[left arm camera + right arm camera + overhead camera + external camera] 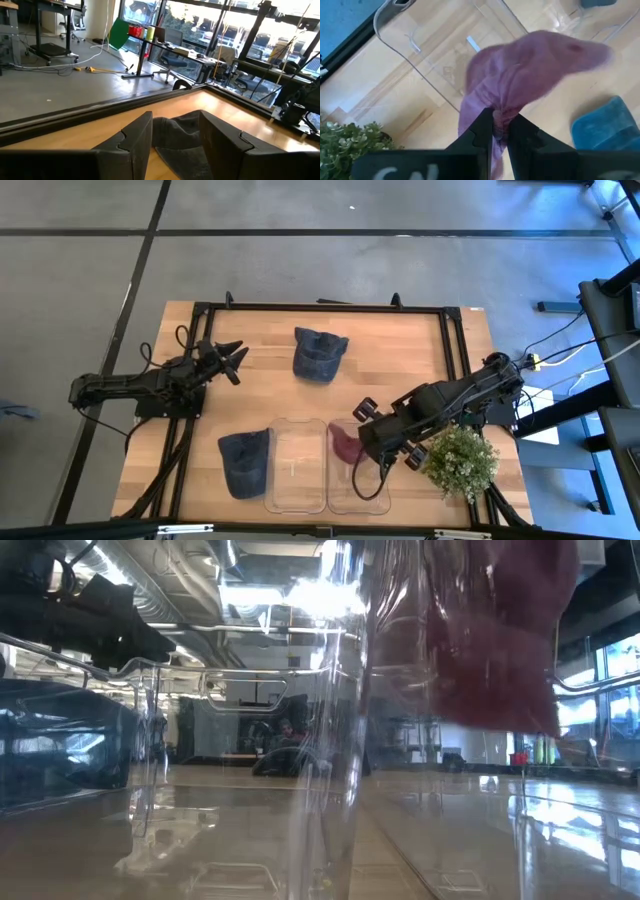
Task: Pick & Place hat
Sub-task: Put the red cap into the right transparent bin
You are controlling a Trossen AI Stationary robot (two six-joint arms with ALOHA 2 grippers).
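A maroon hat (346, 446) hangs from my right gripper (364, 442) over the right-hand clear bin (372, 498); through the bin wall in the low view the maroon hat (480, 630) shows above the bin floor. A blue denim hat (319, 353) lies flat on the far middle of the table. A second dark blue hat (245, 462) lies beside the left clear bin (297, 470). My left gripper (238, 358) is open and touches nothing, left of the denim hat; the left wrist view shows that denim hat (177, 135) beyond the open left gripper (175, 117). My right gripper (498, 116) pinches a bunched fold of the maroon hat (496, 111) between its two shut fingers. The fingers come slanting down from the table's right side. The hat is lifted clear and hangs slack beyond the fingertips, its crown (545, 60) over the clear bin.
A potted green plant (462, 461) stands close to the right arm's wrist at the near right of the table. A black frame (320, 307) borders the wooden top. Bare wood lies between the denim hat and the bins.
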